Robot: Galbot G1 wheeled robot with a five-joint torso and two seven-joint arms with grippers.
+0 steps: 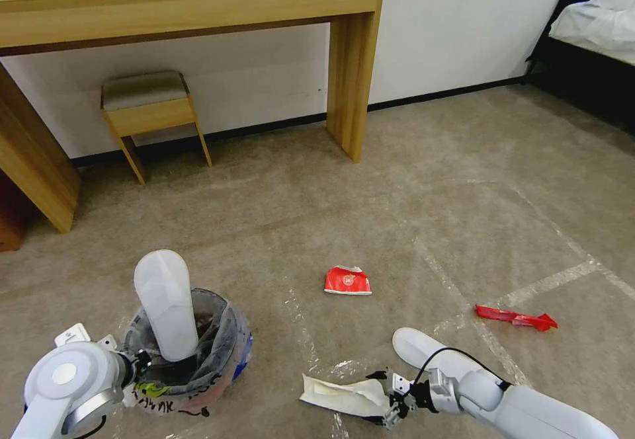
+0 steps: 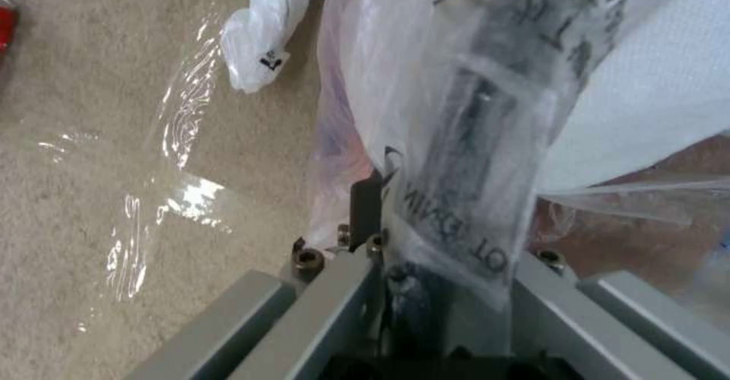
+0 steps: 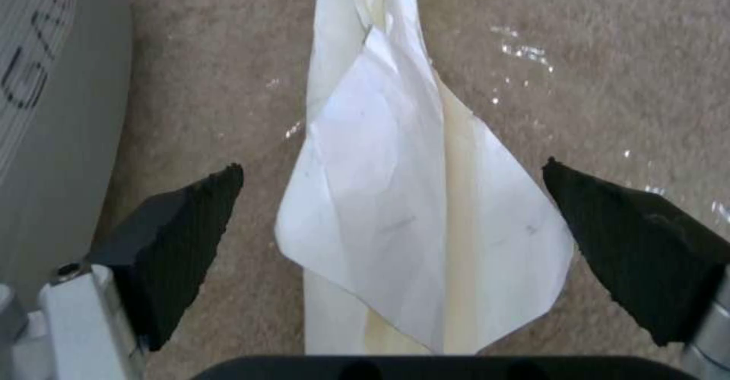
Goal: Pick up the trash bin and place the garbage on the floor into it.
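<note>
The left gripper [image 1: 135, 359] is clamped on the near rim of the bin [image 1: 225, 350], its fingers hidden under the crinkled bag [image 2: 456, 157] in the left wrist view. The bin's base is hidden, so I cannot tell whether it rests on the floor [image 1: 397, 214]. One white sole [image 1: 169, 307] stands upright in the bin.

The right gripper [image 1: 390, 396] is low over the crumpled paper [image 1: 340, 396], jaws wide apart, one black pad [image 3: 175, 243] on each side of the sheet, neither touching it.

On the floor lie four pieces: the paper, a second sole [image 1: 430, 353] partly hidden by the right arm, one squashed red carton [image 1: 347, 281] mid-carpet, and one red wrapper [image 1: 516, 318] on the tape lines.
</note>
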